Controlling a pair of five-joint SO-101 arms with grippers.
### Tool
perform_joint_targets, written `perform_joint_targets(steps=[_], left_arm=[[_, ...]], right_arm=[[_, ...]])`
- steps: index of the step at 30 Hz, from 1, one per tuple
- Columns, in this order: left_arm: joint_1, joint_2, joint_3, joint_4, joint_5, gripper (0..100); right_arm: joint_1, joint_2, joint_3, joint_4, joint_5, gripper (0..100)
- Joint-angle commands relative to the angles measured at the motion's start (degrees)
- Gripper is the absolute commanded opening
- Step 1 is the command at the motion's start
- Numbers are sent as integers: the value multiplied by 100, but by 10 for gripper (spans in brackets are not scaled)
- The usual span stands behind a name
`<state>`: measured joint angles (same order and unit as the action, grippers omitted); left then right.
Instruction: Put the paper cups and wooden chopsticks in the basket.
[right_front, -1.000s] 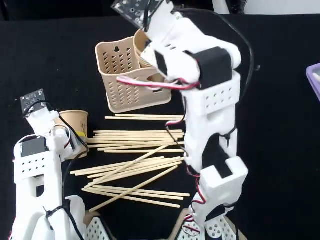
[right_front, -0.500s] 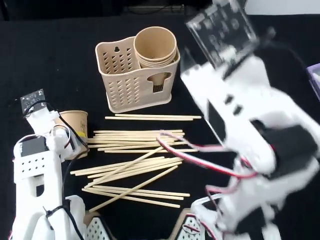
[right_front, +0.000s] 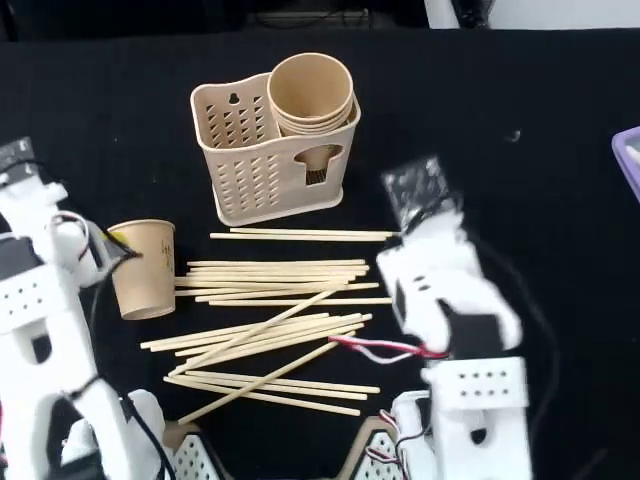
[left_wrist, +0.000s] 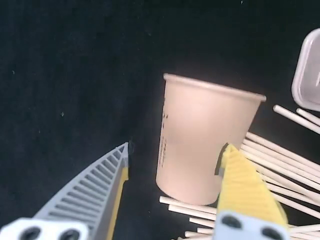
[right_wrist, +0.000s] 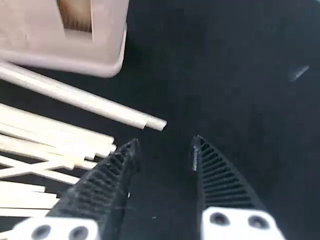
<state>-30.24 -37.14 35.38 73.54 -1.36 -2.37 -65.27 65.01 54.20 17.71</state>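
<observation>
The black worktop (right_front: 560, 80) carries two white arms at its near edge: the left arm (right_front: 40, 330) stands upright by the left edge, and the right arm (right_front: 450, 320) is folded low right of centre with its wrist tipped down. The high view takes in the whole perforated basket (right_front: 250, 170), one of them, set left of centre toward the far edge. The right wrist view catches just a corner of it (right_wrist: 100, 55). One stack of paper cups (right_front: 310, 90) sits in the basket's right compartment, about four rims showing. The wooden chopsticks (right_front: 280, 310), roughly twenty and too overlapped for an exact count, lie scattered between the basket and the near edge. One loose paper cup (right_front: 145, 268) rests near the left edge, touching the chopstick ends. The left wrist view shows the left gripper (left_wrist: 176, 147) spread wide with one finger left of that cup (left_wrist: 200, 140) and the other over its right part. The right gripper (right_wrist: 165, 142) is released, holding nothing, over bare worktop just beside one chopstick's tip (right_wrist: 155, 124).
</observation>
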Motion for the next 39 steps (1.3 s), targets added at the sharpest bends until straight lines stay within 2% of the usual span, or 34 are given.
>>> perform_joint_targets(steps=[1,5,7,11,17,19,23,25,28,34,39], left_arm=[[40,932,-1112,-26,0,294],[163,1996,-2211,18,1125,294],[207,2549,-2791,35,1407,294],[356,3692,-3855,378,1011,292],[462,5336,-5640,1108,914,289],[444,5802,-6237,1459,457,289],[462,6505,-7433,2655,-1609,289],[391,6734,-7767,2716,-2391,288],[198,6716,-7996,2725,-3174,288],[92,6409,-7653,2725,-4545,288],[127,5662,-6510,2725,-5512,288]], right_arm=[[105,-479,1305,-1073,-360,178],[105,-558,1490,-1160,-378,178],[105,-541,1534,-1160,-378,178],[97,-558,1613,-1160,-352,178],[70,-541,1622,-1160,-360,177],[70,-567,1666,-1160,-343,177],[79,-514,1710,-1354,-360,177],[79,-514,1710,-1354,-369,177],[70,-549,1754,-1354,-360,177],[70,-567,1780,-1363,-352,177],[70,-567,1780,-1363,-352,177]])
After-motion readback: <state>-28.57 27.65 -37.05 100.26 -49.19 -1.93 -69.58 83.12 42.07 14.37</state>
